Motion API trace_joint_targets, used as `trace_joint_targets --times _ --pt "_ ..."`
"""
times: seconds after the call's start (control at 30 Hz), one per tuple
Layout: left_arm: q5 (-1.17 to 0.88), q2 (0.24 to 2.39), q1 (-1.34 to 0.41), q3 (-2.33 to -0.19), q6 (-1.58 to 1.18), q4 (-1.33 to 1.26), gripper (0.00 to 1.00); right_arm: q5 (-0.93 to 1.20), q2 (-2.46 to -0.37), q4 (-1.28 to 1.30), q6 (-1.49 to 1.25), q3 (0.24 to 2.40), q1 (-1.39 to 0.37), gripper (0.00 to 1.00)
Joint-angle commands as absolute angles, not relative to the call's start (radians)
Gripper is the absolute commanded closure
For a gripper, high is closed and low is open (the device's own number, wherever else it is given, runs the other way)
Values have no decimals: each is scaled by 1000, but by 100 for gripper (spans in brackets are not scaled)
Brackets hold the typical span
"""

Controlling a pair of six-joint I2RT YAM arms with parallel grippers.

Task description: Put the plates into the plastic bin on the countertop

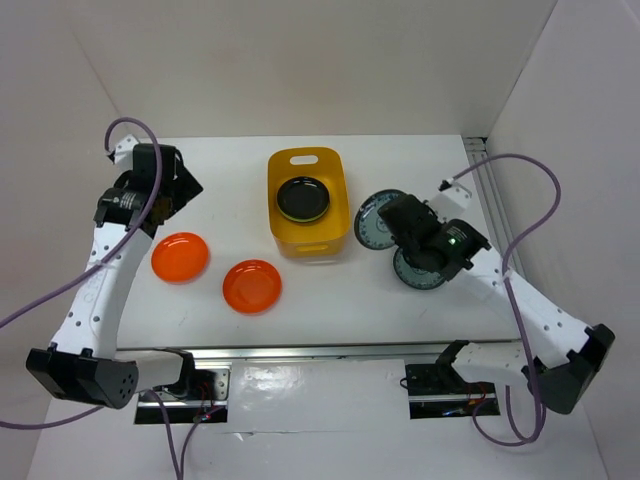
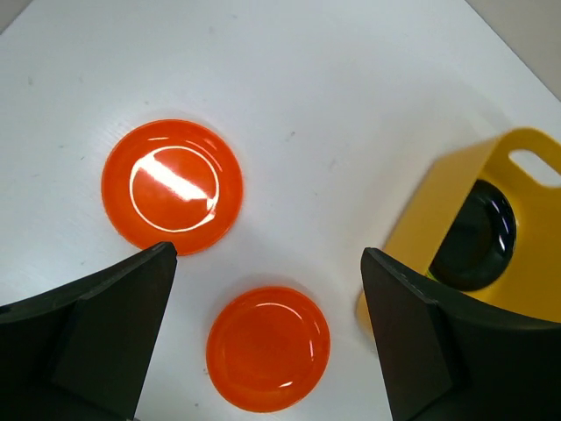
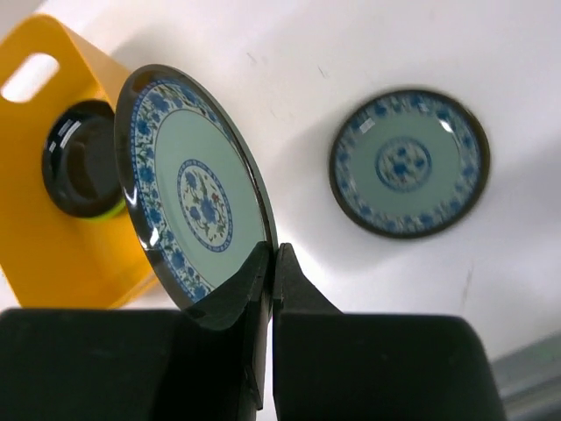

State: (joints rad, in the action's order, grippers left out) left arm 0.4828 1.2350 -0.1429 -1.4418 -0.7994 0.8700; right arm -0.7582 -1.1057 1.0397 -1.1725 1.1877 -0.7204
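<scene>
Beside the plastic bin (image 1: 310, 246), the right gripper (image 3: 272, 267) clamps a patterned plate (image 3: 197, 189).

The bin (image 1: 310, 246) stands mid-table (image 1: 330, 320), toward the back, with the bin plate (image 1: 304, 198) lying inside. To its left, apart, lie the outer plate (image 1: 180, 257) and, nearer the front, the near plate (image 1: 252, 286). Just right of the bin, the right gripper (image 3: 272, 259) pinches the held plate (image 3: 197, 193) on edge. The flat plate (image 3: 408, 164) lies on the table beyond it.

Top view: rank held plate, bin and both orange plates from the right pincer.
1. The patterned plate, in the right pincer.
2. The plastic bin, just left.
3. The nearer orange plate, front centre.
4. The other orange plate, far left.
</scene>
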Motion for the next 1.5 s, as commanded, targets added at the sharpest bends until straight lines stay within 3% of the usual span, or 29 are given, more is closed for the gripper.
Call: trace_joint_targets --times 0.0,0.17,0.4,0.67,1.13,1.23,1.27,1.37,1.4,1.47 --pt "540 1250 -89 -1442 -857 900 0 -871 -1198 873 -981 1285 -730 100" --pt "393 1316 50 -1332 -847 830 0 -680 -1375 472 -618 1308 -663 100" --pt "287 1328 219 -1174 -838 712 0 -367 -1687 289 -419 1543 -526 100" --pt "291 1298 275 -1071 -818 664 0 -172 -2000 347 -357 1830 -463 100" --pt "258 1267 374 -905 -807 626 0 -9 -2115 324 -336 1818 -472 99" --pt "258 1267 385 -884 -798 626 0 11 -2125 324 -336 1818 -472 72" --pt "258 1267 385 -884 -798 626 0 11 -2125 324 -336 1827 -472 50" --pt "247 1278 385 -884 -798 617 0 32 -2125 324 -336 1836 -482 27" --pt "247 1278 385 -884 -798 617 0 32 -2125 324 -327 1850 -492 26" --pt "235 1299 396 -884 -798 617 0 78 -2125 324 -316 1874 -502 7"
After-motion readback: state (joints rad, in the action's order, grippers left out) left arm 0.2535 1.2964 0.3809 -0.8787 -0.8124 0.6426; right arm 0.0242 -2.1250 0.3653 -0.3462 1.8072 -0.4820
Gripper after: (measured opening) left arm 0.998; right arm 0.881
